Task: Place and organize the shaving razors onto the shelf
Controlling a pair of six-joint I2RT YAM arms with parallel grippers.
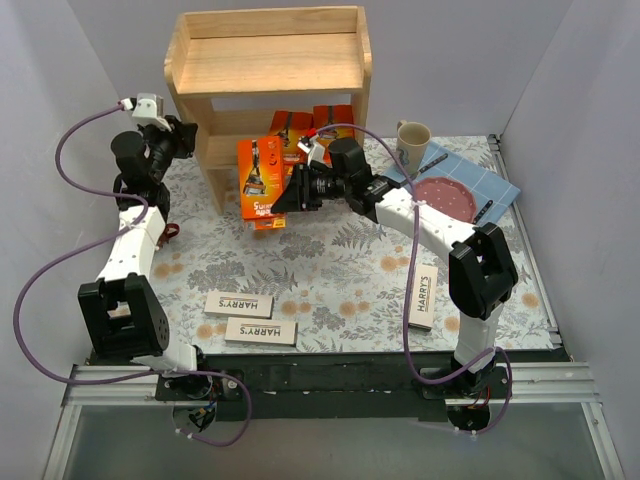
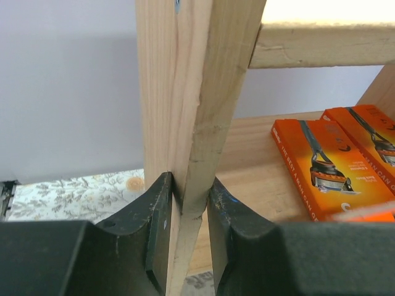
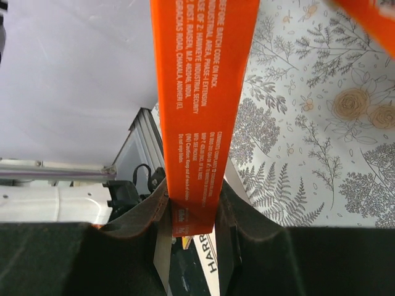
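The wooden shelf (image 1: 268,60) stands at the back. My left gripper (image 1: 185,140) is shut on its left front post (image 2: 185,111), with a finger on each side of the post. Two orange razor packs (image 1: 290,124) (image 1: 335,117) lie on the lower tier and also show in the left wrist view (image 2: 321,166) (image 2: 370,139). My right gripper (image 1: 287,195) is shut on the third orange pack (image 1: 258,178) and holds it upright in front of the shelf; that pack fills the right wrist view (image 3: 197,92). Three white HARRY'S boxes (image 1: 239,303) (image 1: 260,331) (image 1: 423,296) lie on the table.
A beige mug (image 1: 412,143) stands right of the shelf. A blue mat (image 1: 495,185) with a pink plate (image 1: 447,196) lies at the back right. The floral cloth (image 1: 340,270) covers the table.
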